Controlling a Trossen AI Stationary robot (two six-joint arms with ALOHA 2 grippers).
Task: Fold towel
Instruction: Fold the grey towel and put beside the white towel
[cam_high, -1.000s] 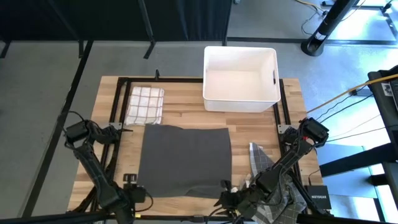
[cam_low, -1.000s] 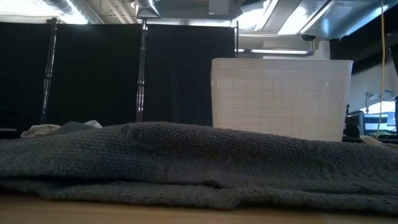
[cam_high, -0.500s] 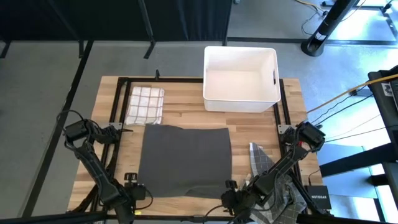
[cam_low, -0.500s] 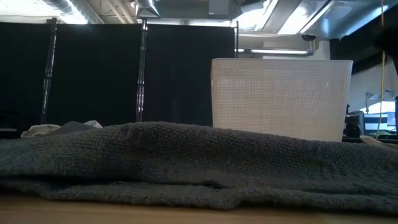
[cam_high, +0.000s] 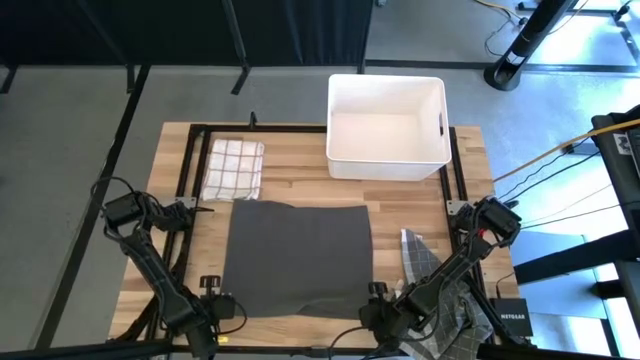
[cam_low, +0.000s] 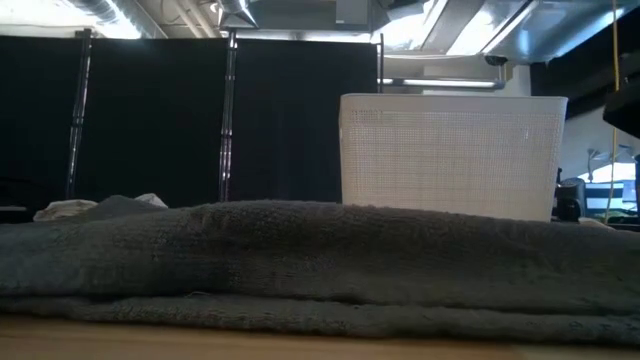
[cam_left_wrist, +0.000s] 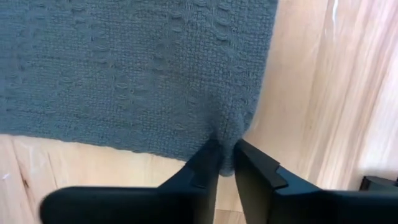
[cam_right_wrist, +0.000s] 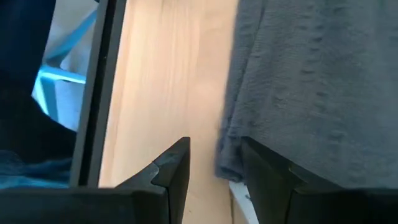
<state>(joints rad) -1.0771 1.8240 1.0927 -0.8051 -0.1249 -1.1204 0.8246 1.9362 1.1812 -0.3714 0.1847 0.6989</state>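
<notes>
The gray towel (cam_high: 299, 258) lies spread flat on the middle of the wooden desk (cam_high: 400, 195), its near edge running between the two grippers.

The left gripper (cam_left_wrist: 225, 163) is at the towel's near left corner. In the left wrist view the two dark fingers (cam_left_wrist: 202, 168) have pinched in on the cloth: a small ridge of towel edge is bunched up between the tips. A second ago these fingers stood wider apart; now they are clenched on the towel corner.

The right gripper (cam_right_wrist: 214, 163) has moved too. In the high view a second ago it sat off the near right corner, below the towel edge; now it has come in so that the corner lies just ahead of it. In the right wrist view its fingers (cam_right_wrist: 174, 165) stand apart, with the towel's rolled edge between the tips and closer to one finger. They are not pressing the cloth, so the gripper is released.

In the low view the towel's top line now looks smoother and flatter than before.

The white bin (cam_high: 386, 125) at the far side, the folded checked cloth (cam_high: 233, 168) and the crumpled cloth (cam_high: 425, 255) by the right arm have stayed put.
</notes>
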